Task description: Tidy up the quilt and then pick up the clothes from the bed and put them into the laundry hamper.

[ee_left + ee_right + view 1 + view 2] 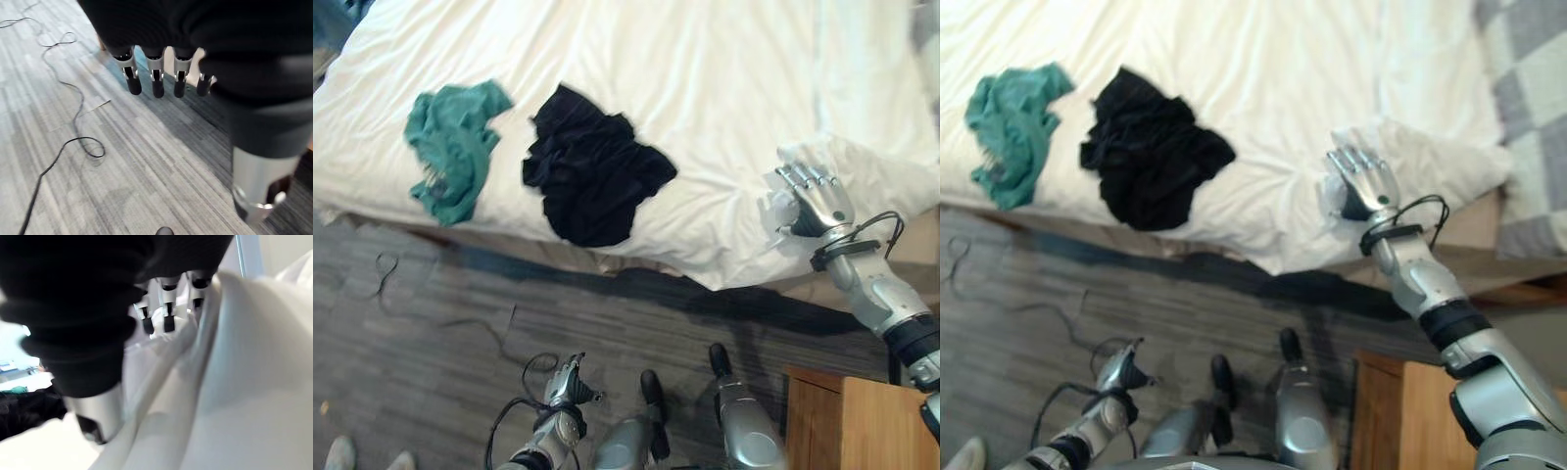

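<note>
Step in hand looked like the quilt-tidying, clothes not yet touched. Right hand (pixel 815 196) lay on the white quilt (pixel 705 88) at a raised fold near the bed's edge, fingers straight, thumb against the fabric; no clear grip seen. Left hand (pixel 570 384) hung low over the floor (pixel 122 171), fingers relaxed, holding nothing. Green garment (pixel 452 147) & black garment (pixel 592 176) lay side by side on the quilt, well apart from the right hand. Next prob. needs the fold flattened or pulled straight, then a reach to the clothes.
</note>
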You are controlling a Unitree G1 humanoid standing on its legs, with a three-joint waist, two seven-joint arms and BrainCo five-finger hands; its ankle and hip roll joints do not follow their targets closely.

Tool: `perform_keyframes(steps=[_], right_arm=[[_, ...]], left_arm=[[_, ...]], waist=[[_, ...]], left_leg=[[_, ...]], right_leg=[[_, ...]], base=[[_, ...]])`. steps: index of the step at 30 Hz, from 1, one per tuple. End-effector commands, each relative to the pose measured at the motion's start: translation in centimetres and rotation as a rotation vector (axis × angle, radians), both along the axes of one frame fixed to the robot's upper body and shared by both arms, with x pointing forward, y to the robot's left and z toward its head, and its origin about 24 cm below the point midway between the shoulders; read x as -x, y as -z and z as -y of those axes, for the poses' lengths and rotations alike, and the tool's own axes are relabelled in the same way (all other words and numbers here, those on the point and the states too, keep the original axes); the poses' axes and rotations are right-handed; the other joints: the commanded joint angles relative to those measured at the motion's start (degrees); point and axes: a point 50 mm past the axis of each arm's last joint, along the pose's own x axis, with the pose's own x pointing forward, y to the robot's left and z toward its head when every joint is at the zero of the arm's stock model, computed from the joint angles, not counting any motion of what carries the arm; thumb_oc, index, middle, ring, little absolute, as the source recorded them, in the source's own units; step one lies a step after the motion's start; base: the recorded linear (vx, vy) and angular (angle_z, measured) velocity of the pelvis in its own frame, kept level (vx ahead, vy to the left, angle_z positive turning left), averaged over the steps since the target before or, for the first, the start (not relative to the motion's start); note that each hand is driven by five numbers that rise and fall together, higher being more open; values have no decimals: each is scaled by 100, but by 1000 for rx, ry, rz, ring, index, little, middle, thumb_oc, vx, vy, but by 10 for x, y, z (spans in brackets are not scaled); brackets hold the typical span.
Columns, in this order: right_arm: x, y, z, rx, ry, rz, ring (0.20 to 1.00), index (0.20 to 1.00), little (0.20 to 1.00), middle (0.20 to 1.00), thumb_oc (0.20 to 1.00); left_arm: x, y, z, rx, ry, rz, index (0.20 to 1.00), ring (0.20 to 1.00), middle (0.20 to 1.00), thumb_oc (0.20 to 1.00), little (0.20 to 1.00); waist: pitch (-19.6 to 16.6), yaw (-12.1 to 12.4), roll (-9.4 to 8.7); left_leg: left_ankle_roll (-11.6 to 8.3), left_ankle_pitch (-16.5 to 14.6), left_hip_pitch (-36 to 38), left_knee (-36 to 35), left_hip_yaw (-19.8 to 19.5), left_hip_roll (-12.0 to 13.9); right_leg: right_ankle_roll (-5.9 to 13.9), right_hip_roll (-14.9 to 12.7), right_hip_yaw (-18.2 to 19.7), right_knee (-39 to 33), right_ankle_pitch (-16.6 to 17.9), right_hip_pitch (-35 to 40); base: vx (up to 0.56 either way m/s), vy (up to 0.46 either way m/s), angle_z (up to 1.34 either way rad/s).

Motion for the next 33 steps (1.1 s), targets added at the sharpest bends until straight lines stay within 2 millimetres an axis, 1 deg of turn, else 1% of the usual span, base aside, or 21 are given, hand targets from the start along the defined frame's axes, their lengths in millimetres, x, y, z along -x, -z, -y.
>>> perform_keyframes(steps=[1, 3, 6, 8, 9, 10, 11, 12, 16, 18, 19, 20, 21, 22, 24, 26, 27, 28, 29, 30, 33], right_arm=[[3, -23, 8, 16, -1, 109, 1000, 1000, 1000, 1000, 1000], [3, -25, 8, -2, -5, 121, 1000, 1000, 1000, 1000, 1000], [-8, -22, 15, -7, 51, 90, 1000, 1000, 1000, 1000, 1000], [-22, -23, 26, -10, 138, 48, 1000, 1000, 1000, 1000, 1000], [-23, -23, 25, -9, 136, 50, 1000, 1000, 1000, 1000, 1000], [-32, -22, 34, -9, 203, 12, 1000, 1000, 1000, 1000, 1000], [-32, -22, 33, -9, 201, 14, 1000, 1000, 1000, 1000, 1000], [-36, -18, 38, -4, 243, -23, 200, 200, 200, 200, 200], [-42, 2, 56, -1, 384, -156, 200, 200, 200, 200, 200], [-35, 23, 70, -35, 468, -234, 200, 200, 200, 200, 200], [-35, 23, 70, -36, 468, -234, 200, 200, 200, 200, 200], [-27, 39, 78, -81, 498, -268, 200, 200, 200, 200, 200], [-27, 39, 79, -82, 499, -269, 200, 200, 200, 200, 200], [-8, 72, 86, -153, 521, -334, 200, 200, 200, 200, 200], [18, 105, 97, -222, 560, -395, 200, 200, 200, 200, 200], [54, 145, 103, -354, 613, -460, 200, 200, 200, 200, 200], [72, 159, 106, -433, 640, -469, 1000, 1000, 1000, 1000, 1000], [72, 159, 106, -433, 641, -469, 1000, 1000, 1000, 1000, 1000], [89, 174, 106, -491, 673, -484, 1000, 1000, 1000, 1000, 1000], [124, 204, 100, -645, 745, -520, 1000, 1000, 1000, 1000, 1000], [163, 232, 87, -833, 801, -566, 1000, 1000, 1000, 1000, 1000]], left_arm=[[5, 5, 3, -35, 29, -24, 1000, 1000, 1000, 1000, 1000], [6, 5, 2, -37, 30, -28, 1000, 1000, 1000, 1000, 1000], [3, 4, 3, -48, 40, -24, 1000, 1000, 1000, 1000, 1000], [2, 4, -2, -60, 31, -26, 1000, 1000, 1000, 1000, 1000], [2, 4, -1, -58, 29, -24, 1000, 1000, 1000, 1000, 1000], [0, 3, -5, -65, 24, -21, 1000, 1000, 1000, 1000, 1000], [0, 3, -5, -64, 22, -20, 1000, 1000, 1000, 1000, 1000], [-2, 1, -6, -62, 21, -14, 1000, 1000, 1000, 1000, 1000], [-11, -3, -6, -57, 20, 5, 1000, 1000, 1000, 1000, 1000], [-12, -3, -4, -51, 20, 3, 1000, 1000, 1000, 1000, 1000], [-12, -3, -4, -51, 20, 3, 1000, 1000, 1000, 1000, 1000], [-10, -1, -4, -47, 11, -2, 1000, 1000, 1000, 1000, 1000], [-10, -1, -4, -47, 11, -3, 1000, 1000, 1000, 1000, 1000], [-7, 1, -2, -42, 1, -15, 1000, 1000, 1000, 1000, 1000], [-3, 3, -4, -55, -10, -37, 1000, 1000, 1000, 1000, 1000], [3, 6, -10, -82, -25, -65, 1000, 1000, 1000, 1000, 1000], [8, 8, -13, -92, -39, -83, 1000, 1000, 1000, 1000, 1000], [8, 8, -13, -93, -37, -84, 1000, 1000, 1000, 1000, 1000], [13, 9, -15, -95, -49, -97, 1000, 1000, 1000, 1000, 1000], [23, 13, -18, -104, -68, -127, 1000, 1000, 1000, 1000, 1000], [32, 17, -21, -113, -85, -158, 1000, 1000, 1000, 1000, 1000]], waist=[[-331, 76, -138], [-315, 100, -171], [-187, 185, -166], [-44, 283, -116], [-43, 271, -113], [14, 324, -78], [13, 314, -76], [36, 342, -46], [85, 398, 33], [64, 395, 47], [64, 395, 46], [37, 363, 24], [36, 366, 22], [-6, 303, -28], [-79, 231, -110], [-155, 118, -221], [-216, 48, -283], [-232, 67, -283], [-259, 10, -323], [-376, -105, -420], [-567, -257, -522]], left_leg=[[-381, -503, -148, 260, 28, 287], [-381, -500, -161, 284, 11, 295], [-401, -467, -272, 333, -9, 308], [-435, -409, -433, 358, -21, 309], [-435, -409, -445, 362, -18, 311], [-459, -359, -565, 365, -41, 320], [-459, -358, -574, 367, -42, 321], [-472, -322, -661, 377, -63, 322], [-515, -189, -802, 324, -131, 332], [-530, -133, -773, 247, -154, 341], [-530, -131, -769, 244, -156, 340], [-529, -127, -724, 208, -155, 340], [-528, -126, -720, 206, -155, 339], [-518, -152, -652, 190, -139, 341], [-501, -197, -565, 182, -119, 353], [-470, -298, -409, 170, -83, 349], [-448, -355, -333, 165, -38, 344], [-451, -343, -349, 164, -28, 350], [-432, -398, -273, 166, -1, 341], [-392, -484, -123, 169, 105, 343], [-367, -557, 73, 163, 245, 366]], right_leg=[[108, -140, -134, 116, -878, 219], [100, -129, -139, 158, -880, 198], [96, -109, -129, 235, -866, 45], [104, -97, -132, 239, -810, -135], [103, -95, -129, 243, -807, -148], [116, -87, -145, 215, -766, -235], [116, -86, -146, 214, -764, -243], [122, -84, -161, 192, -738, -282], [125, -66, -281, 114, -701, -336], [120, -55, -350, 86, -698, -281], [120, -55, -352, 84, -698, -277], [113, -63, -366, 49, -692, -212], [113, -64, -367, 47, -692, -207], [108, -69, -362, 21, -686, -145], [103, -80, -349, -5, -684, -71], [114, -89, -324, -35, -711, 52], [118, -85, -280, -70, -713, 115], [115, -78, -270, -85, -690, 101], [129, -80, -248, -87, -712, 158], [167, -67, -148, -100, -723, 258], [201, -42, 3, -113, -727, 397]], base=[[-37, -38, -11], [-58, -49, -5], [-89, -41, -2], [-86, -34, -4], [-93, -41, -1], [-52, -28, 4], [-72, -41, 3], [-41, -25, 2], [-40, -42, 12], [-8, -7, 21], [5, 29, 34], [7, 24, 27], [9, 62, 24], [13, 41, 10], [26, 39, 4], [53, 38, -2], [42, 23, -10], [46, 30, -21], [63, 55, -29], [92, 72, -24], [92, 76, -34]])
